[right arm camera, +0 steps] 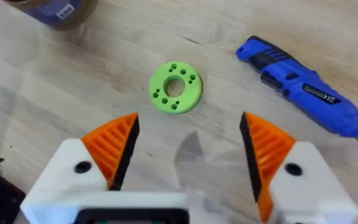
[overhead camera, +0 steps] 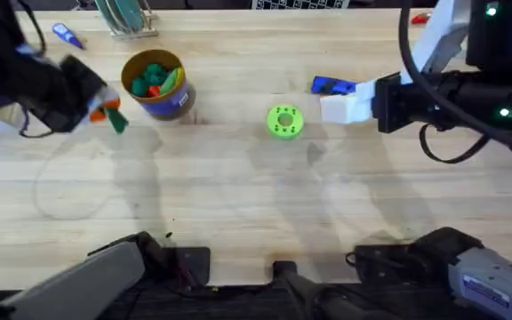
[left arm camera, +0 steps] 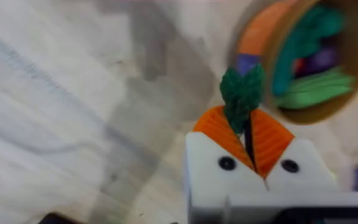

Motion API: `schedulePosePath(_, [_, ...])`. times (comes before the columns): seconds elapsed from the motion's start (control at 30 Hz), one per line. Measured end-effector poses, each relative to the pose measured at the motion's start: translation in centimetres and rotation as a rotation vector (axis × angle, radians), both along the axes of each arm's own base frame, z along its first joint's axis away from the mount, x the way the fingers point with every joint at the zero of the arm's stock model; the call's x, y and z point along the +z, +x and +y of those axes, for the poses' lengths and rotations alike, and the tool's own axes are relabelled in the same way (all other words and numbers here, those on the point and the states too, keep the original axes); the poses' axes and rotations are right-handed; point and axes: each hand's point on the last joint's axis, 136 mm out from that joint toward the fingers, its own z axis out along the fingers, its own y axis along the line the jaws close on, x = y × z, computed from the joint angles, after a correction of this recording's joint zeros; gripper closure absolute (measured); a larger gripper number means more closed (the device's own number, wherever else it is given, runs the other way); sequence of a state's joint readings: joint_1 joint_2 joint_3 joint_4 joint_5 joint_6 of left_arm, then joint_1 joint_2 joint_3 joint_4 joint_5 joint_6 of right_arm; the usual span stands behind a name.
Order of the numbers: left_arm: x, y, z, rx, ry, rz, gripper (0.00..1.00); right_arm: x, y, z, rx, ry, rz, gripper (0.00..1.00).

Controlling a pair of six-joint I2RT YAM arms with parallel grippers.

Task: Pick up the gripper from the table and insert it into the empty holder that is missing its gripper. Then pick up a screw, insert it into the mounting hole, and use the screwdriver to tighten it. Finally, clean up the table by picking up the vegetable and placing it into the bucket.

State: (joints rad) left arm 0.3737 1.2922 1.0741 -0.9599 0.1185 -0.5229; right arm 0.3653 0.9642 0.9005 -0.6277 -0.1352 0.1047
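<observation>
My left gripper point(overhead camera: 105, 111) is shut on a green leafy vegetable point(left arm camera: 241, 92), pinched between its orange pads point(left arm camera: 216, 129). It hangs just left of the bucket point(overhead camera: 158, 85), whose yellow-orange rim point(left arm camera: 278, 74) rings several green and red pieces. Right of the middle, my right gripper point(right arm camera: 190, 124) is open and holds nothing. It hovers near a green disc point(right arm camera: 175, 87) with small holes. The blue screwdriver point(right arm camera: 303, 87) lies on the table beside it, also seen as the blue screwdriver point(overhead camera: 333, 86) behind the right gripper point(overhead camera: 338, 108). The loose gripper tip, the holder and the screw are out of view.
A small blue-purple pen point(overhead camera: 68, 36) lies at the far left back, and a rack point(overhead camera: 128, 18) stands at the back edge. Both arm bases and their cables occupy the near edge. Bare wood stretches across the middle of the table point(overhead camera: 238, 196).
</observation>
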Motion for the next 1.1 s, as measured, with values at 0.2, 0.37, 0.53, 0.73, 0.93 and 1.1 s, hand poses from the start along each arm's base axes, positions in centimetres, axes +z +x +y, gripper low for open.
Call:
schedulePosePath(0.2, [2.0,4.2,-2.0,-0.078,-0.032,-0.165,0.979,0.0,0.0,0.0,0.0,0.0,0.0,0.035])
schedulePosePath(0.37, [1.7,8.0,-5.1,-0.251,-0.011,-0.244,0.979,0.0,0.0,0.0,0.0,0.0,0.0,0.036])
schedulePosePath(0.53, [1.3,10.4,-5.9,-0.35,0.031,-0.297,0.979,0.0,0.0,0.0,0.0,0.0,0.0,0.036])
schedulePosePath(0.73, [-1.3,10.8,-5.8,-0.377,0.026,-0.238,0.979,0.0,0.0,0.0,0.0,0.0,0.0,0.037])
schedulePosePath(0.93, [-2.3,11.2,-5.8,-0.419,0.043,-0.225,0.337,0.0,0.0,0.0,0.0,0.0,0.0,0.035])
schedulePosePath(1.1, [-1.9,11.4,-6.2,-0.442,0.028,-0.248,0.017,0.0,0.0,0.0,0.0,0.0,0.0,0.035])
